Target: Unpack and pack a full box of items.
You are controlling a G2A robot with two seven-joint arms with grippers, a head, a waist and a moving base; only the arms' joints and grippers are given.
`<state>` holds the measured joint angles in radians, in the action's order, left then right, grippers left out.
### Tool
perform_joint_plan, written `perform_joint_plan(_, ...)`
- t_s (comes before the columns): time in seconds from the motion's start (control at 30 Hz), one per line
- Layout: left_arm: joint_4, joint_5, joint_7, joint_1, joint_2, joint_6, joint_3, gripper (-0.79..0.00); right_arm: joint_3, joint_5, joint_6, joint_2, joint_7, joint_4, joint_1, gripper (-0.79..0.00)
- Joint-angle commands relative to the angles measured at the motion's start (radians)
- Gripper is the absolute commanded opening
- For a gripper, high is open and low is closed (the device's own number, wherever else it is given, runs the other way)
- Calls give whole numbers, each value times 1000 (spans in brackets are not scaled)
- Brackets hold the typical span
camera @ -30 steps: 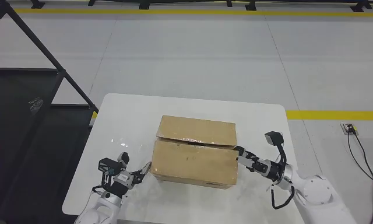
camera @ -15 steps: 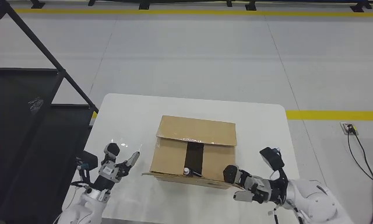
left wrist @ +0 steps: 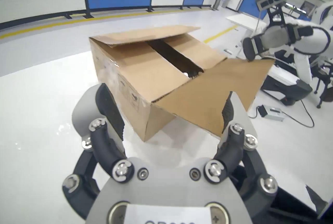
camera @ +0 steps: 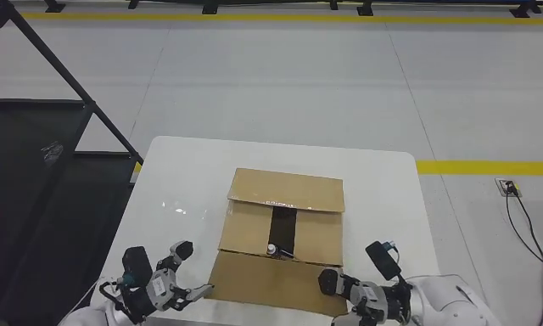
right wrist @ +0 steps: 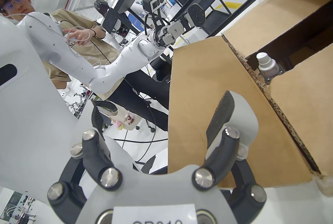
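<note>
A brown cardboard box [camera: 284,220] stands mid-table. Its near flap [camera: 271,282] lies folded out toward the table's front edge, and the far flap [camera: 287,188] is tilted up. Two inner flaps leave a dark slot [camera: 282,228] in which a white-capped bottle [right wrist: 265,63] shows. My left gripper [camera: 193,272] is open at the near flap's left corner [left wrist: 216,95], with one finger [left wrist: 231,113] by its edge. At the flap's right corner [right wrist: 208,105] my right gripper [camera: 338,296] is open, its fingers to either side of the flap's edge.
The white table [camera: 178,182] has bare surface left, right and behind the box. A black rack [camera: 51,182] stands off the table's left side. A standing person [right wrist: 78,35] is beyond the robot's left arm, away from the box.
The near flap has swung from shut on the box top to flat out toward me, uncovering the slot and bottle. Both grippers drew back toward the table's front edge.
</note>
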<state>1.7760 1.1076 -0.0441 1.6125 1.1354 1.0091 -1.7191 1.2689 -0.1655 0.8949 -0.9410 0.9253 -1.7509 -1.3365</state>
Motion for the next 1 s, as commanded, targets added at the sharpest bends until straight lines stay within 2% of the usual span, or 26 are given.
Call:
perform_joint_plan(0.0, -10, 39, -5, -3, -1, 0, 7, 0, -10, -23, 8, 4, -8, 11, 5, 0)
perform_joint_plan(0.13, -24, 112, -34, -8, -4, -15, 20, 0, -28, -129, 28, 5, -30, 41, 27, 0)
perform_joint_plan(0.43, -65, 190, -98, -22, -8, -40, 53, 0, -39, -487, 11, -3, -70, 100, 111, 0)
perform_joint_plan(0.9, -69, 197, -99, -26, -10, -42, 57, 0, -34, -495, 3, -3, -72, 110, 115, 0)
perform_joint_plan(0.97, -69, 197, -99, -26, -10, -42, 57, 0, -36, -492, -28, -5, -102, 99, 114, 0)
